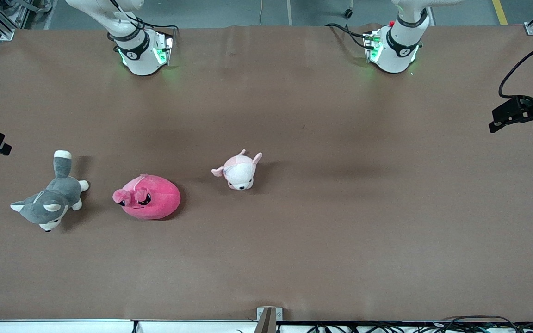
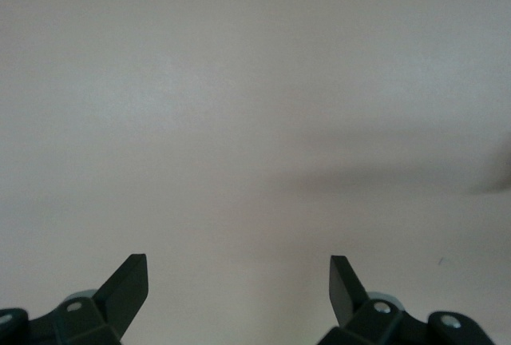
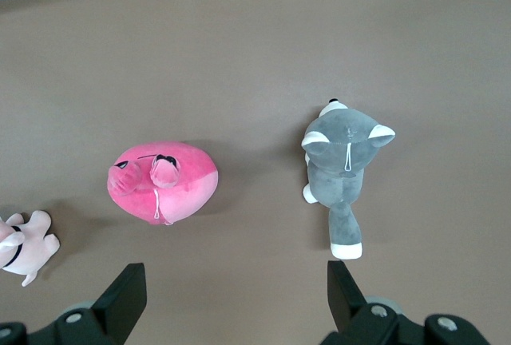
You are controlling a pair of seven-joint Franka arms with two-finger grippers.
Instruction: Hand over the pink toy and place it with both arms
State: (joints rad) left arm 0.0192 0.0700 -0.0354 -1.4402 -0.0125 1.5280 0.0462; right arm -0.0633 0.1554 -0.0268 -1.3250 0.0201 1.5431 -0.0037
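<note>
Three plush toys: one large hot-pink round plush (image 1: 148,197), one pale pink-and-white plush animal (image 1: 239,171), one grey-and-white husky plush (image 1: 52,198).

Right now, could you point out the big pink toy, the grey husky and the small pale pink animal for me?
pink toy (image 1: 153,198): front view, on its round body.
grey husky plush (image 1: 50,203): front view, on its back by the head.
pale pink-and-white plush (image 1: 240,172): front view, on its head.
</note>
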